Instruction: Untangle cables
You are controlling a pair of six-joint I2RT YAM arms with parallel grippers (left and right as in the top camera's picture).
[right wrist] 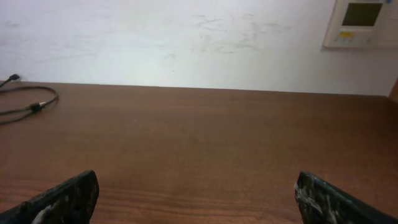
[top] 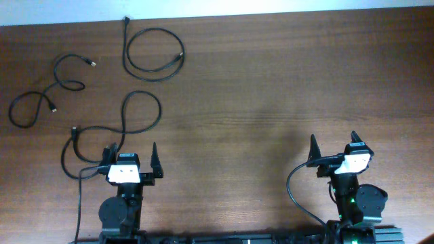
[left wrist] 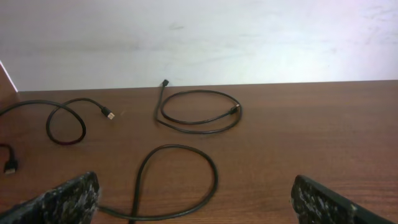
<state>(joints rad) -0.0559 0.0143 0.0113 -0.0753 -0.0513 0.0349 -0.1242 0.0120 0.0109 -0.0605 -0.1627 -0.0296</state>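
From above, the cables [top: 124, 57] lie on the left half of the brown surface [top: 271, 88], and they look apart from each other: a round coil [top: 181, 55] near the far edge, a wavy cable [top: 91, 63] at the far left, and a near cable [top: 160, 112] whose loop crosses over itself and runs down beside the left arm. The left fingers [top: 154, 159] are spread wide and hold nothing, and the right fingers [top: 313, 152] are the same, well apart from any cable. In the left wrist view, the loop of the near cable lies just ahead between the two open fingers, with the round coil behind it. In the right wrist view, only a short piece of cable shows at the far left edge, and the fingers stand apart over bare wood. The cords are probably very light, thin and limp, so they would drag and slide on the smooth wood and not lift as one piece. The small plug at an end, or the cord just behind it, seems the best place to pinch; a grip in the middle of a loop may pull the crossing tighter.
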